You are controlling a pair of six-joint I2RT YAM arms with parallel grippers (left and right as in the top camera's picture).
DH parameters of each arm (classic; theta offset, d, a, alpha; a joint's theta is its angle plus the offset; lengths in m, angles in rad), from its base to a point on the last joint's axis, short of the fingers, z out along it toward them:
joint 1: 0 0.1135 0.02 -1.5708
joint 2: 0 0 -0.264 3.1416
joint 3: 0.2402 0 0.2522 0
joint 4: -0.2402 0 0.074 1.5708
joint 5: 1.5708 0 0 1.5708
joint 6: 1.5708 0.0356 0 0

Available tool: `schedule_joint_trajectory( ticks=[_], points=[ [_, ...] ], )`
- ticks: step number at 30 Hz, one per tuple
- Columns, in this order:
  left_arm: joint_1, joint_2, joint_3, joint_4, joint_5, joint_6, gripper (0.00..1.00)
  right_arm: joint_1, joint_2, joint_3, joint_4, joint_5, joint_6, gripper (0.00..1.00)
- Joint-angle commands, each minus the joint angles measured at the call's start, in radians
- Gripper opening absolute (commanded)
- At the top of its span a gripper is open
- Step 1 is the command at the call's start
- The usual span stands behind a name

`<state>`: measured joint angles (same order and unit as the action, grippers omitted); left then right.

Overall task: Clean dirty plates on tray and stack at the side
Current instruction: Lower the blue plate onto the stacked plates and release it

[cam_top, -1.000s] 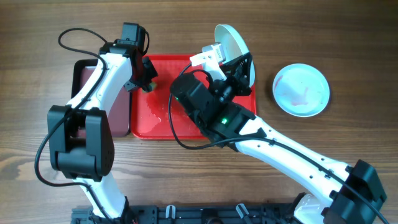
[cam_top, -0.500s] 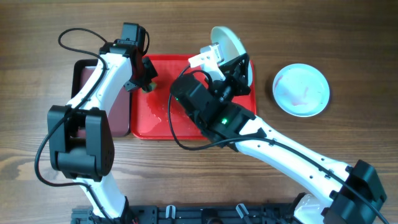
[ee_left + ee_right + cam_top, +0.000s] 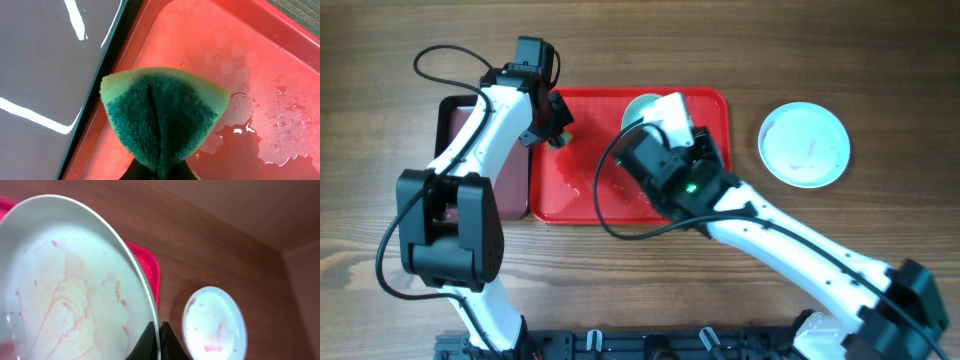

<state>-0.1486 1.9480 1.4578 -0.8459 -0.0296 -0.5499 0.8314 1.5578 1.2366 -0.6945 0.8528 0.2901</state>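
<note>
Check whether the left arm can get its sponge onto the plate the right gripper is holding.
Probably yes. The right gripper holds the plate over the tray, and only bare wet tray lies between it and the sponge in the left gripper.

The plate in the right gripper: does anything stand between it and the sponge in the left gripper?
Nothing visible does. Only a bare, wet stretch of the red tray lies between the sponge and the plate held over it.

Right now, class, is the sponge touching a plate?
No, the sponge is over a bare, wet part of the tray.
</note>
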Motion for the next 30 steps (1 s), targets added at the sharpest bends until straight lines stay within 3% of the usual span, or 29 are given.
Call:
schedule_joint_trajectory(
  ticks=[1, 6, 12, 17, 22, 30],
  points=[
    [-0.005, -0.031, 0.016, 0.000, -0.013, 0.022, 0.04, -0.076, -0.143, 0.016, 0.021, -0.124, 0.050, 0.04],
    [-0.005, -0.031, 0.016, 0.000, -0.013, 0.022, 0.04, -0.338, -0.225, 0.016, -0.036, -0.445, 0.088, 0.04],
    [-0.005, -0.031, 0.016, 0.000, -0.013, 0.022, 0.04, -0.772, -0.187, -0.002, -0.112, -0.747, 0.134, 0.04],
    [-0.005, -0.031, 0.016, 0.000, -0.013, 0.022, 0.04, -1.015, -0.097, -0.041, -0.104, -0.825, 0.127, 0.04],
    [-0.005, -0.031, 0.016, -0.001, -0.013, 0.022, 0.04, -1.118, 0.037, -0.084, -0.040, -0.825, 0.103, 0.04],
    [-0.005, -0.031, 0.016, -0.011, -0.013, 0.022, 0.04, -1.121, 0.193, -0.084, 0.002, -0.771, 0.106, 0.04]
  ],
)
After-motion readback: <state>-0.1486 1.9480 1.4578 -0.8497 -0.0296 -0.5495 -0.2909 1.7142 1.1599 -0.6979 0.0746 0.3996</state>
